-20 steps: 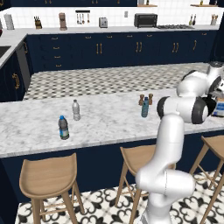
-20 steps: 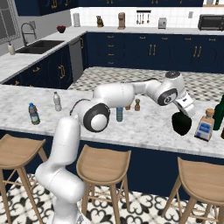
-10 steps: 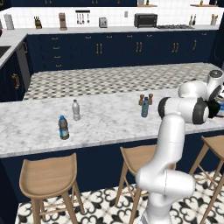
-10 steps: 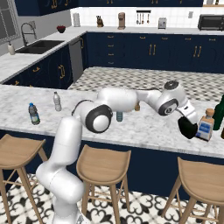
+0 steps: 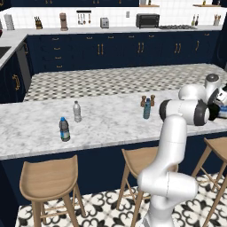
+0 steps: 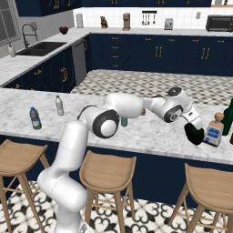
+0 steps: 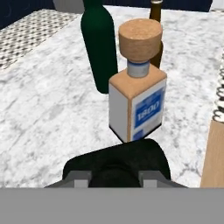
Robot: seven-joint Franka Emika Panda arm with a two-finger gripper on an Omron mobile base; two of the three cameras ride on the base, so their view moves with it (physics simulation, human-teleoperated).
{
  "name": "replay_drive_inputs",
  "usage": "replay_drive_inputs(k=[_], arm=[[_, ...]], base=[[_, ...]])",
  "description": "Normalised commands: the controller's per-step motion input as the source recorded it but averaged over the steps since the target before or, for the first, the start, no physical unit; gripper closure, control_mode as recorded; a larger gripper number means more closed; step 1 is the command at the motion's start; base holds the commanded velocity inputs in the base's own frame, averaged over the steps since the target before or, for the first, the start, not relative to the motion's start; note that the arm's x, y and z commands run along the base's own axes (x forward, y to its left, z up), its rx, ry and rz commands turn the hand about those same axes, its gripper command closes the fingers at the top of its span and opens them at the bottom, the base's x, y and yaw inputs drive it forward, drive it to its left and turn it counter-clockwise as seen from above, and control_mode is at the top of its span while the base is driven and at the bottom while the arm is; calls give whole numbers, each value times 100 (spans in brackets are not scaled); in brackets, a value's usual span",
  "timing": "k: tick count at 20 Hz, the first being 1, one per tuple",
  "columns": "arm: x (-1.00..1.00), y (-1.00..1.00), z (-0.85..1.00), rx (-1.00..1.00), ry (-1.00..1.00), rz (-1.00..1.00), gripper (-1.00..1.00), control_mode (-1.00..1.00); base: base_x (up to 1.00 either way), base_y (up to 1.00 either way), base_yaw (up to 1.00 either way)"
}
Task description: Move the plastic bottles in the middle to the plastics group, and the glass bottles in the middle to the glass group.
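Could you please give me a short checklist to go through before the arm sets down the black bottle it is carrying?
1. Grip: the gripper is shut on the black bulbous bottle, neck between the fingers in the hand view. Ok.
2. Right destination: the tall green bottle stands just ahead. Ok.
3. Neighbour: the square labelled bottle with a cork-coloured stopper stands upright, directly in front of the black bottle. Room between them: cannot tell.
4. Free counter: bare marble beside the square bottle. Ok.
5. Bottle base on the counter: cannot tell, its underside is hidden.
6. Blue plastic bottle is mid-counter by the brown shakers. Not ok, not yet sorted.
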Motion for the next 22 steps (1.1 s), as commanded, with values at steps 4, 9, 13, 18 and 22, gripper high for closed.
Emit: replay_drive_inputs(k=[4,9,13,18,22], arm=[[13,-11,-26,1,3,0,100,-100],[0,-3,-37,4,12,0,100,-100],[-11,0,-43,1,7,0,-100,-100],[-2,-3,-8,0,0,0,-100,-100],[7,0,1,0,-6,0,-100,-100]], base=[[0,0,0],[0,0,0],[0,0,0],[0,0,0],[0,0,0]])
